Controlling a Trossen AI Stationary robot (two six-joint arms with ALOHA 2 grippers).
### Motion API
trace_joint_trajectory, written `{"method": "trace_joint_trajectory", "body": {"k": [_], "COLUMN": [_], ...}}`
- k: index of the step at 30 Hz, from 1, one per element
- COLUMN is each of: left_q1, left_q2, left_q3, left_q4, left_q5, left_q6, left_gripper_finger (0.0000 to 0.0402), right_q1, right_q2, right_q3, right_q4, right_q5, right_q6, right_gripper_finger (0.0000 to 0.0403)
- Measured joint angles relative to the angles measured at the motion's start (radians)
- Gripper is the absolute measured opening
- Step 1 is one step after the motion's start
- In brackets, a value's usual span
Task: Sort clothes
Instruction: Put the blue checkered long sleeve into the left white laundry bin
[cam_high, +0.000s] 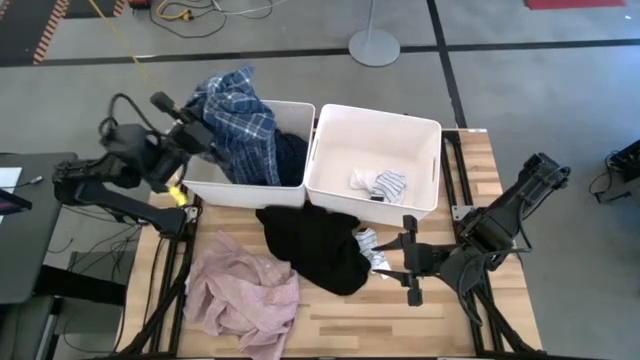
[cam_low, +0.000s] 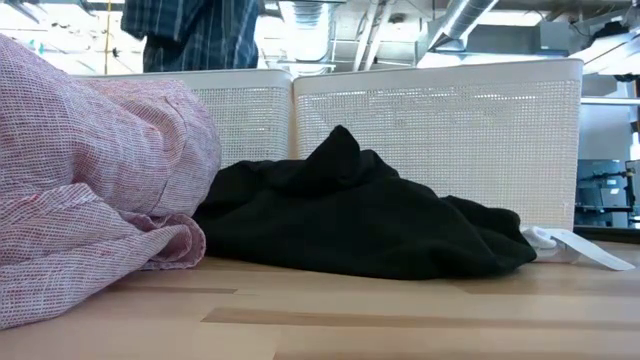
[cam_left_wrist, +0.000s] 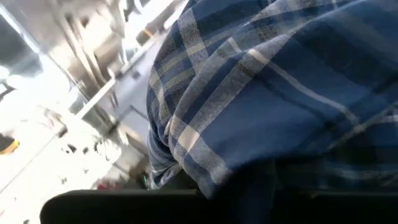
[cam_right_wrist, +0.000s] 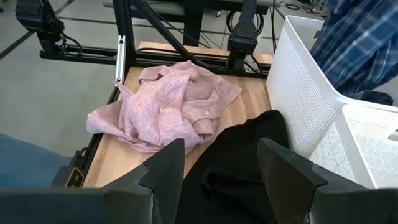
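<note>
Left gripper (cam_high: 195, 135) is closed on the blue-white plaid shirt (cam_high: 240, 120), which hangs over the left bin (cam_high: 290, 115); judged step: drop it inside, so centre it over the bin before releasing. Right gripper (cam_high: 408, 262) waits open just beside the black garment (cam_high: 320, 245), which lies in front of the left bin, with the pink garment (cam_high: 245, 290) farther out.

Blue-white plaid shirt (cam_high: 240, 120): raised, draping over the left bin's rim. Black garment (cam_high: 318, 245): crumpled on the bench just in front of the bins. Dusty-pink garment (cam_high: 245, 290): bunched beside it. Small white and striped socks (cam_high: 380, 183): inside the right bin.
</note>
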Motion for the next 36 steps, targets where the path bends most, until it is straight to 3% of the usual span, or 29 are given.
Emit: {"method": "trace_joint_trajectory", "body": {"k": [6, 16, 24, 36], "left_q1": [0.136, 0.356, 0.501, 0.693], "left_q2": [-0.006, 0.046, 0.150, 0.410], "left_q3": [0.000, 0.000, -0.061, -0.066], "left_q4": [-0.298, -0.641, -0.682, -0.679], "left_q5": [0.058, 0.364, 0.562, 0.812], "left_q6": [-0.296, -0.643, -0.691, -0.691], "left_gripper_finger": [0.0024, 0.0024, 0.0024, 0.0026], "right_q1": [0.006, 0.014, 0.023, 0.051], "right_q2": [0.015, 0.029, 0.050, 0.067], "right_q3": [0.000, 0.000, -0.001, -0.001], "right_q4": [0.001, 0.006, 0.005, -0.005], "right_q5": [0.000, -0.001, -0.002, -0.004], "right_q6": [0.004, 0.010, 0.012, 0.041], "right_gripper_finger": [0.0221, 0.0221, 0.0221, 0.0221]}}
